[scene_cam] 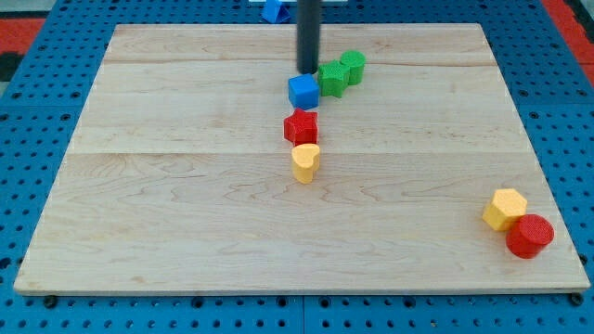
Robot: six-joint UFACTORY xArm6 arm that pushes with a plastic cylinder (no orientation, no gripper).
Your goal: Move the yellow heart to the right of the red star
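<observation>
My tip (307, 71) rests just above the blue cube (303, 91) at the bench's (167, 204) top centre; no jaws show. The yellow heart (305, 161) sits just below the red star (301, 126).

A pale wooden board (186, 186) carries a blue cube (303, 91), green star (332, 78) and green cylinder (353, 65) near the view's top, a red star (301, 126) just above a yellow heart (305, 161), and a yellow hexagon (504, 208) touching a red cylinder (530, 235) at the view's lower right.

Blue block (272, 10) cut by top edge
</observation>
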